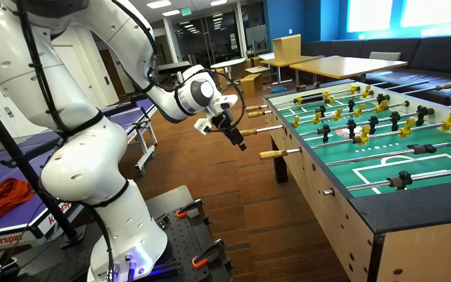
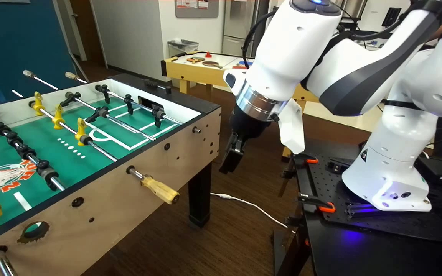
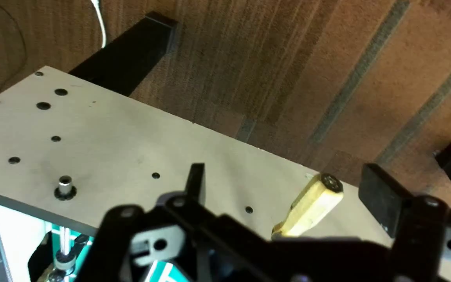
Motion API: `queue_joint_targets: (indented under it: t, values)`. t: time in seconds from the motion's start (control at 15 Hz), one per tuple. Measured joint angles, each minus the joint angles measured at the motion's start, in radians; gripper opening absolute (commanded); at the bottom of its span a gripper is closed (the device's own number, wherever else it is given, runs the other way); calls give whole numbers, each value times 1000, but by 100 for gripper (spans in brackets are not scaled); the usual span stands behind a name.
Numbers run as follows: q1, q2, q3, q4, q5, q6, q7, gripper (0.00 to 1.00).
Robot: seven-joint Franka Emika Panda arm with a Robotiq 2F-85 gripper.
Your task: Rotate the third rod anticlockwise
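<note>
A foosball table stands beside the arm. Its third rod, counted from the near end in an exterior view [image 1: 384,135], carries yellow players and also shows in an exterior view [image 2: 104,152]. Its yellow wooden handle [image 1: 273,154] sticks out from the table side and also shows in an exterior view [image 2: 161,189]. In the wrist view the handle [image 3: 311,205] appears between the spread fingers, its base hidden by the gripper body. My gripper [image 3: 288,188] is open and empty. In both exterior views the gripper [image 1: 241,145] [image 2: 231,159] is above the handle's level and apart from it.
The table's wooden side panel [image 2: 190,165] has a bare rod stub [image 2: 197,130] to one side of the handle. Another handle [image 1: 248,132] sticks out farther along. A black table leg [image 2: 199,195] stands below. The robot's mounting table [image 1: 186,235] carries orange-tipped clamps.
</note>
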Motion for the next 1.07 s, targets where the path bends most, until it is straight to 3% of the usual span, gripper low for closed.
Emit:
queue_joint_targets:
  t: [0.27, 0.4, 0.47, 0.87, 1.0, 1.07]
  values:
    - [0, 39, 57, 63, -121, -236, -7, 100]
    - [0, 79, 88, 109, -228, -354, 5, 100]
    - [31, 108, 70, 132, -296, -411, 17, 100]
    - [394, 385, -195, 263, -698, -641, 82, 100]
    - [492, 482, -253, 304, -817, -680, 108, 100]
    - [518, 510, -270, 314, -824, -683, 121, 100]
